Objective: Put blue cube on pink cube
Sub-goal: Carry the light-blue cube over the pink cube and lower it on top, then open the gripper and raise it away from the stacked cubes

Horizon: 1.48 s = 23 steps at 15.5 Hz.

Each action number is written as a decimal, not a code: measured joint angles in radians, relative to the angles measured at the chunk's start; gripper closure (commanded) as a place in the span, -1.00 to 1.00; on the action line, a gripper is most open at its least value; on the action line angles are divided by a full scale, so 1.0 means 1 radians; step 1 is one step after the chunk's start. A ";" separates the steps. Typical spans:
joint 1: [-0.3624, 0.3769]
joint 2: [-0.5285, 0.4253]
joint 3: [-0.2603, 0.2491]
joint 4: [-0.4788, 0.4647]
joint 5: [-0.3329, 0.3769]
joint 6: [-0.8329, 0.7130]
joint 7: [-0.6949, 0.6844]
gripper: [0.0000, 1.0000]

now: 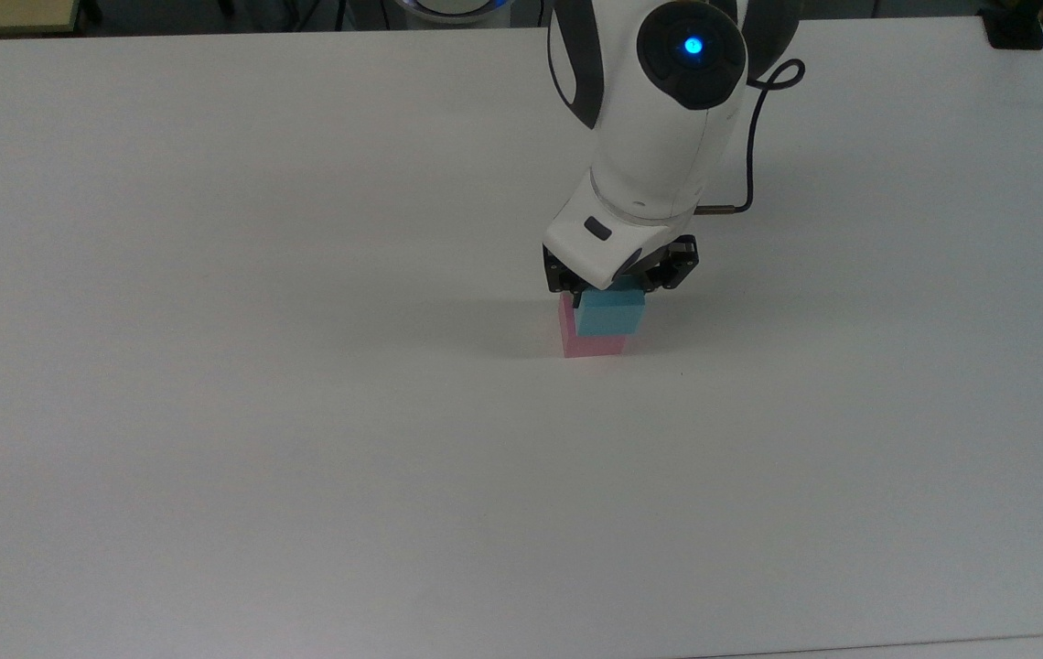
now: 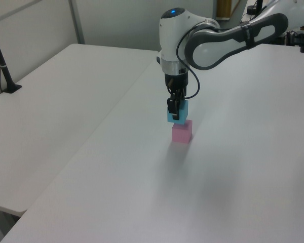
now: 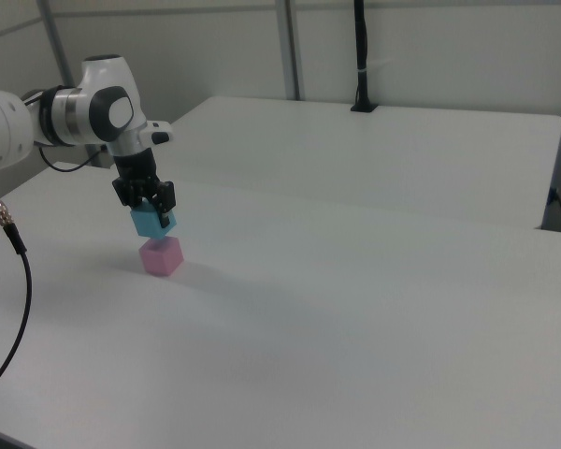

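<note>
Left view shows the gripper [image 2: 176, 112] clamped on the blue cube [image 2: 178, 112], poised above the pink cube [image 2: 182, 131] but offset; centring, lowering and release seem due next.

The arm [image 1: 659, 119] is clad in smooth white shells with dark grey joint sections. A round black cap with a lit blue indicator [image 1: 692, 45] is fitted on the wrist link. A black cable [image 1: 753, 137] is looped beside it. The gripper [image 1: 615, 291] is built in black.
</note>
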State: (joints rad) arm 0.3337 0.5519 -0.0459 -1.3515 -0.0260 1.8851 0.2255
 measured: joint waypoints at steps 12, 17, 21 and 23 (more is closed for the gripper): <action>0.000 0.005 0.000 -0.041 0.000 0.000 0.036 -0.93; 0.000 0.005 0.000 -0.054 0.000 0.000 0.036 -1.00; -0.003 -0.009 0.000 -0.052 0.000 0.001 0.036 -1.00; -0.005 -0.044 -0.001 -0.053 0.000 0.000 0.036 -1.00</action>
State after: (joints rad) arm 0.3283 0.5082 -0.0468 -1.4041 -0.0259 1.8849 0.2613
